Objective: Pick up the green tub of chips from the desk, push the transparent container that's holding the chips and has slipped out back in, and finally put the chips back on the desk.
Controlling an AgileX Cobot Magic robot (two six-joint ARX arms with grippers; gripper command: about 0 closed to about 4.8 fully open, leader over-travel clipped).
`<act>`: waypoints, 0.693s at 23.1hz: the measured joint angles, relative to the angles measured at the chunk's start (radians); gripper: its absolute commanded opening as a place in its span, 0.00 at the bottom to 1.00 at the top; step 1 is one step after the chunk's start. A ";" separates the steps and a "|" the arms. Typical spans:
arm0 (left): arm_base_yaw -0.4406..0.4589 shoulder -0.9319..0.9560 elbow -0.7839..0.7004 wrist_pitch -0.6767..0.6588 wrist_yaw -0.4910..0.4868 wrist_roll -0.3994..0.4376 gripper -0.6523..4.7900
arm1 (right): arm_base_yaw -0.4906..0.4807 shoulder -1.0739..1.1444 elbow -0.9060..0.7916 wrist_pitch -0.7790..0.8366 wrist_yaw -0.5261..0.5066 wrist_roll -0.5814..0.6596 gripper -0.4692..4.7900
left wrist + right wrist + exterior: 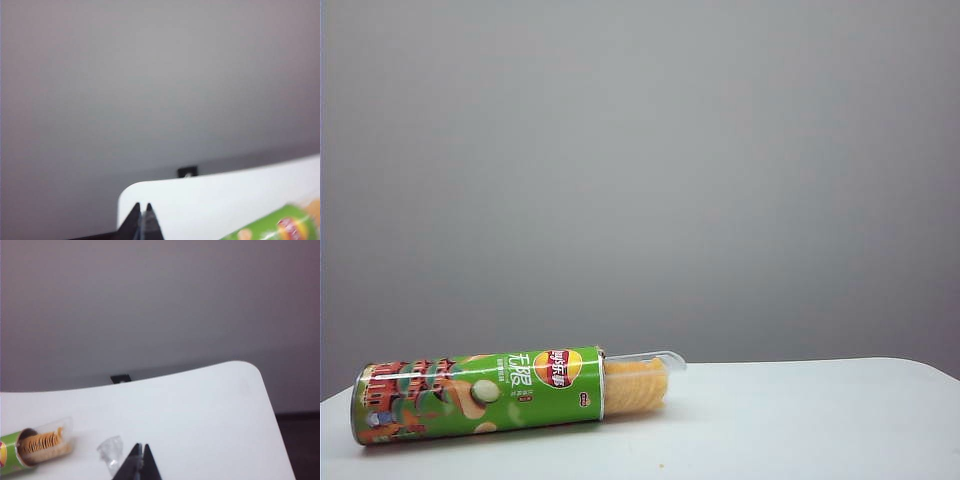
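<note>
your left gripper has its jaws pressed together on nothing, and so does your right gripper; neither shows in the exterior view, so both hang short of the work. the green tub of chips lies on its side on the desk, off to one side of the left gripper's tips, with only its logo end showing at the edge of that camera. from the right gripper, the tub's open mouth lies off to the side, with the transparent container sticking out of it and the chips stacked inside.

watch these risks. the tub is round and free to roll, so if you come down on it with shut jaws you'll likely nudge it away rather than grip it; open first. the tray is thin clear plastic, so a hard or off-axis push from the right could buckle it or crush crisps instead of sliding it home. a small scrap of clear plastic seems to be stuck at the right gripper's tips; it may catch in the jaws or be mistaken for the tray. if the left grip lands near the open mouth, it could squeeze the can and jam the tray.
</note>
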 measured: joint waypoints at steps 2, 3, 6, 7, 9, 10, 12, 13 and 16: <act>0.000 0.158 0.105 -0.005 0.025 0.128 0.11 | 0.000 0.149 0.089 0.005 -0.017 0.000 0.08; 0.000 0.246 0.175 -0.005 0.029 0.209 0.11 | -0.003 0.240 0.145 0.016 -0.064 -0.002 0.08; 0.000 0.385 0.304 -0.024 0.034 0.323 0.11 | -0.016 0.374 0.234 0.014 -0.198 -0.043 0.08; 0.000 0.443 0.360 -0.032 0.047 0.345 0.11 | -0.021 0.426 0.270 0.011 -0.249 -0.061 0.08; 0.001 0.555 0.482 -0.067 0.103 0.365 0.11 | -0.034 0.554 0.369 0.002 -0.351 -0.096 0.08; 0.001 0.634 0.568 -0.130 0.155 0.394 0.11 | -0.044 0.620 0.421 -0.004 -0.409 -0.119 0.08; 0.001 0.725 0.652 -0.173 0.200 0.455 0.11 | -0.055 0.678 0.464 -0.009 -0.459 -0.134 0.08; 0.002 0.758 0.678 -0.194 0.214 0.482 0.11 | -0.055 0.711 0.487 -0.008 -0.481 -0.139 0.08; 0.000 0.855 0.755 -0.311 0.246 0.538 0.12 | -0.056 0.782 0.536 -0.015 -0.546 -0.145 0.08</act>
